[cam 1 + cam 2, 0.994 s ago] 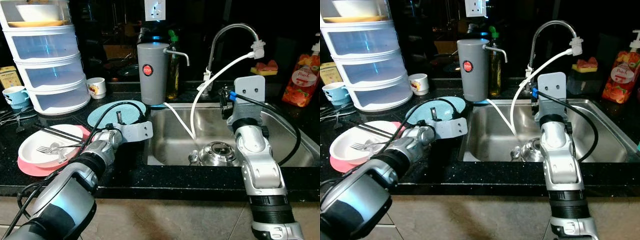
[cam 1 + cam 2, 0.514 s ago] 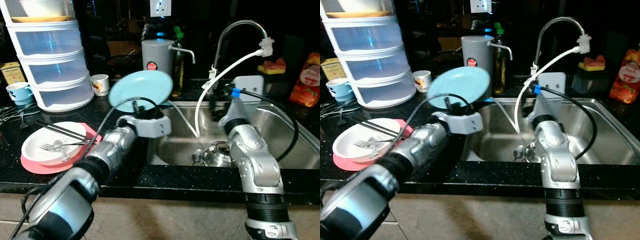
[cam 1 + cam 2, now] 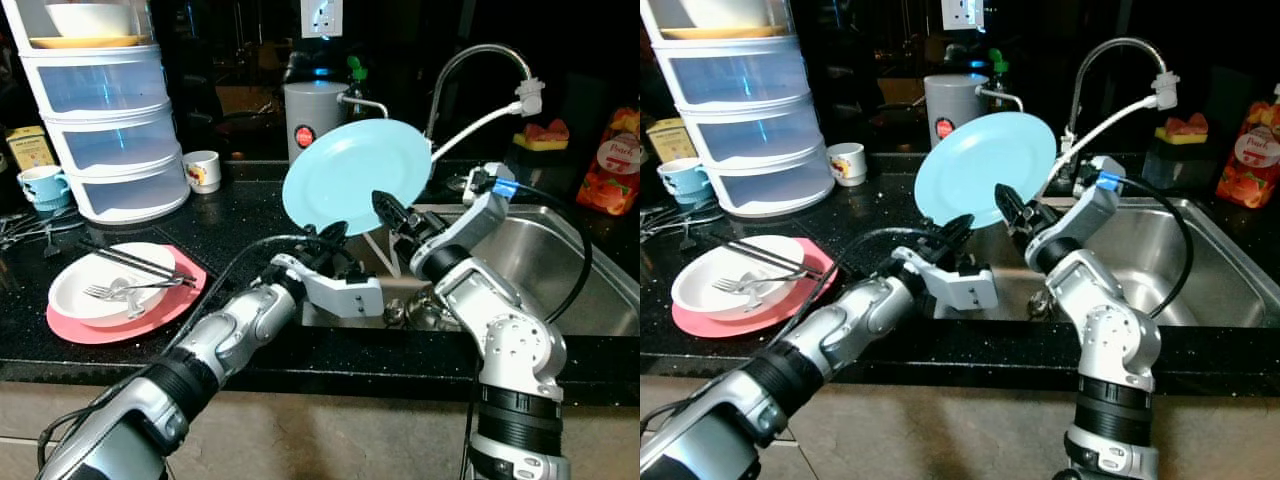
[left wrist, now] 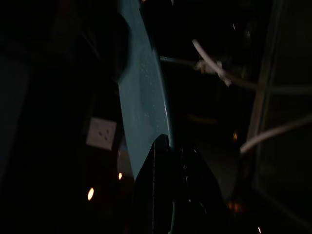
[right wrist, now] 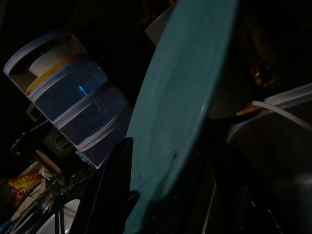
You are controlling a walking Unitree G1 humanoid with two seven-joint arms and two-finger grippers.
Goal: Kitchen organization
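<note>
1. Two grippers meet at the lower rim of one round light-blue plate [image 3: 357, 175], which stands nearly on edge above the near left corner of the stainless-steel sink [image 3: 560, 290], clear of the counter.
2. Risk, drop: if one gripper lets go before the other has a firm pinch, the plate probably falls into the sink basin or onto the black speckled countertop [image 3: 240, 215] and may chip.
3. Risk, slip: each grip covers only a narrow strip of rim. A tilted, smooth plate could pivot out of a weak pinch.
4. Risk, collision: the plate's upper edge sits near the curved chrome faucet [image 3: 470, 70] and its white hose [image 3: 470, 125]. A swing to the right could strike them. The grey cylindrical water filter [image 3: 310, 115] stands just behind the plate.
5. Left gripper [image 3: 330, 236]: the arm reaches forward and to the right across the counter edge. The left wrist view shows its black fingers [image 4: 158, 161] pressed against the plate rim, one on each face; judged to be pinching the plate.
6. Right gripper [image 3: 392, 214]: the forearm bends back to the left over the sink. The right wrist view shows one finger [image 5: 117, 175] along the plate's face. The fingers straddle the rim, but whether they are clamped cannot be told.
</note>
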